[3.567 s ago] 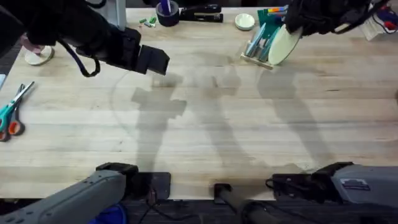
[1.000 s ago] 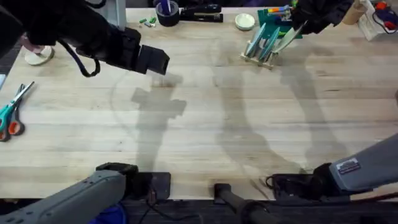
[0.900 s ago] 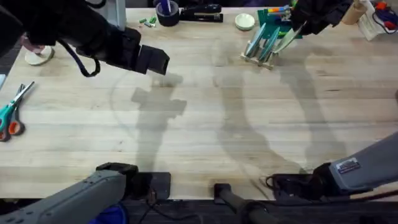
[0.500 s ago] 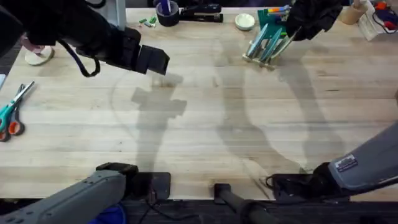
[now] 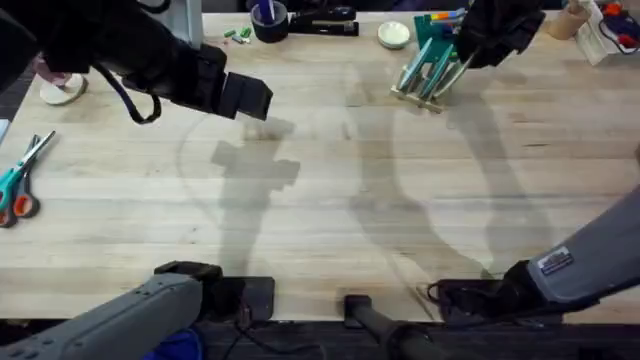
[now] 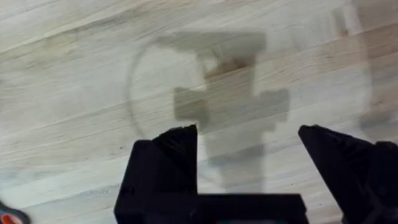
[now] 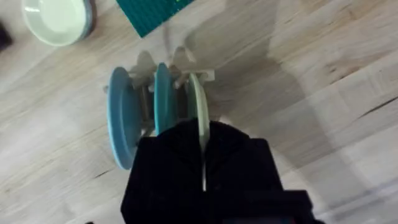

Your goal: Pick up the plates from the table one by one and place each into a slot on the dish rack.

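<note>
From overhead I see my right gripper (image 5: 470,55) at the far right of the table (image 5: 330,190), right over the dish rack (image 5: 425,75), and its fingers are clamped narrow on the edge of a cream plate (image 5: 457,68). In the right wrist view that plate (image 7: 198,109) stands on edge in the slot nearest my fingers, just beside two teal plates (image 7: 140,118) that already stand upright in the neighbouring gaps, and the black fingers (image 7: 233,155) sit on either side of its rim with hardly any space between them. The rack's pale wooden pegs (image 7: 180,65) show past the plates, with a green brick board (image 7: 158,12) and a small white bowl (image 7: 59,18) beyond them on the wood. My left gripper (image 5: 240,97) hangs over the far left part of the table, well apart from the rack, and its shadow falls on the planks below. In the left wrist view its two black fingers (image 6: 168,155) are spread wide with only bare wood between them, so it holds nothing. A pair of scissors (image 5: 20,180) lies near the left edge of the table, and a dark cup (image 5: 268,20) stands at the far edge.
</note>
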